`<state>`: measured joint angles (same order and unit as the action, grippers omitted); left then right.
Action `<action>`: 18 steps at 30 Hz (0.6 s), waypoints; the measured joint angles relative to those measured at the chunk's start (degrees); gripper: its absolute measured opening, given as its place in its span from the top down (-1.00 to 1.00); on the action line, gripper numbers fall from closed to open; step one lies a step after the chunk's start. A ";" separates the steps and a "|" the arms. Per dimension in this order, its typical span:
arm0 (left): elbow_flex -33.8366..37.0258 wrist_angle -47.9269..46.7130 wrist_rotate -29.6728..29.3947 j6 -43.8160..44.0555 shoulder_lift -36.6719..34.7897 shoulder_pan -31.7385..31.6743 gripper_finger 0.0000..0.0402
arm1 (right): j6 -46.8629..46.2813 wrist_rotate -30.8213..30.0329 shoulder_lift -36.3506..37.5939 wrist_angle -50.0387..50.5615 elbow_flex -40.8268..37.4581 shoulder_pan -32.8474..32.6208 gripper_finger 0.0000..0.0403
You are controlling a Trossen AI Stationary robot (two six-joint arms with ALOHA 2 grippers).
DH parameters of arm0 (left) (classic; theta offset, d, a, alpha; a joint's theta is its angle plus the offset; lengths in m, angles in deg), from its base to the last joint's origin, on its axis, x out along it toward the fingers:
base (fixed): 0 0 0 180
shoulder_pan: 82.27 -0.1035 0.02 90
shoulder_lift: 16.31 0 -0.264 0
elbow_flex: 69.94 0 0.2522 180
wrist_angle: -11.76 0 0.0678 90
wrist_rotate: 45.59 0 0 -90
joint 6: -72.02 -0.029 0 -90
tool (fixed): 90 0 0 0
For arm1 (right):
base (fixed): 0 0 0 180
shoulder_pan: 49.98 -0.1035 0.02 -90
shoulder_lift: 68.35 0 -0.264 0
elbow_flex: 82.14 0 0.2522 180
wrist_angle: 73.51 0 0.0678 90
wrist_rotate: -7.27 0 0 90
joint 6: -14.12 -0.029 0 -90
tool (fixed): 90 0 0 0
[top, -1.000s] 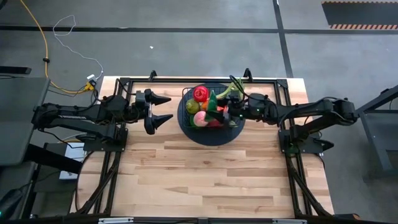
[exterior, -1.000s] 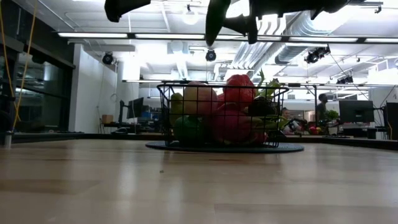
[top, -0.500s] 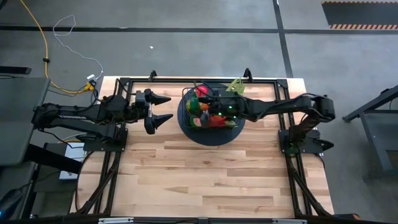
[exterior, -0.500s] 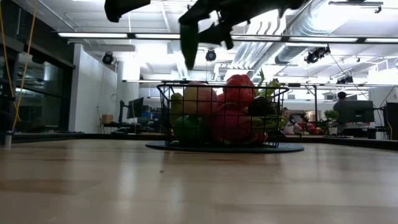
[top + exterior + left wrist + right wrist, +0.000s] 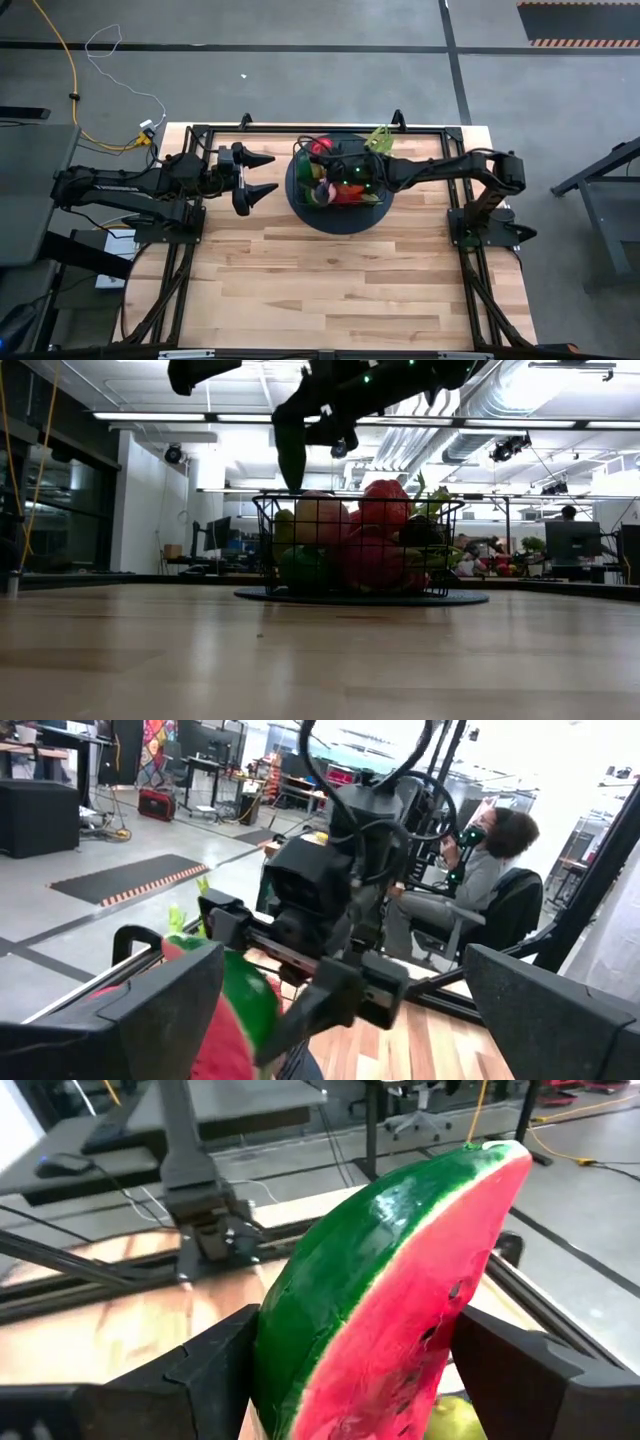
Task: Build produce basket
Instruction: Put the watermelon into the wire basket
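The black wire basket (image 5: 265, 530) stands on a dark round mat (image 5: 335, 222) at the table's far middle. It is heaped with produce: a red pepper (image 5: 385, 500), a peach-coloured fruit (image 5: 320, 520), a green fruit (image 5: 300, 565) and a green leafy stalk (image 5: 378, 135). My right gripper (image 5: 322, 172) reaches over the basket from the right and is shut on a watermelon slice (image 5: 400, 1280), above the basket's left part. The slice also shows in the left wrist view (image 5: 235, 1010). My left gripper (image 5: 268, 175) waits open and empty just left of the mat. My right gripper pinches the watermelon slice between its two fingers, one on the green rind (image 5: 290, 1330) and one on the red flesh side (image 5: 450, 1340). The fingers slant down from the table's right. The slice's pointed end (image 5: 500, 1155) sticks out past the fingertips, clear above the basket.
Black frame rails (image 5: 430, 130) run along the table's far edge and both sides. The wide near half of the wooden table (image 5: 340, 290) is bare. A seated person (image 5: 490, 870) shows in the room beyond the table.
My right gripper has gone toward the table's left, from the basket's middle across to its left part, and has tipped and come down toward the produce, carrying the watermelon slice. My left arm has kept still.
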<state>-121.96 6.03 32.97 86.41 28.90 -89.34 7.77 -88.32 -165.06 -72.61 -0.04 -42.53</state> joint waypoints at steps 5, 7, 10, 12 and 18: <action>0.00 0.01 -0.33 0.00 0.00 0.00 -0.98 | -0.22 1.56 -0.55 0.31 0.07 2.06 -0.43; 0.00 0.01 -0.34 -0.02 0.00 -0.02 -0.98 | -0.71 5.21 -1.32 -0.45 0.07 2.81 -0.43; 0.00 0.01 -0.35 -0.02 0.00 -0.02 -0.98 | -1.11 10.67 -2.31 -0.44 0.04 3.56 -0.43; 0.00 0.01 -0.40 -0.02 0.00 0.00 -0.98 | -1.32 11.39 -3.01 -0.18 0.04 3.55 -0.43; 0.00 0.01 -1.27 -0.02 0.00 -0.02 -0.98 | -1.29 11.52 -4.28 -2.20 0.02 3.55 -0.43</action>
<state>-121.96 6.03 31.70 86.39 28.90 -89.36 6.48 -76.80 -169.35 -74.82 -0.02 -38.97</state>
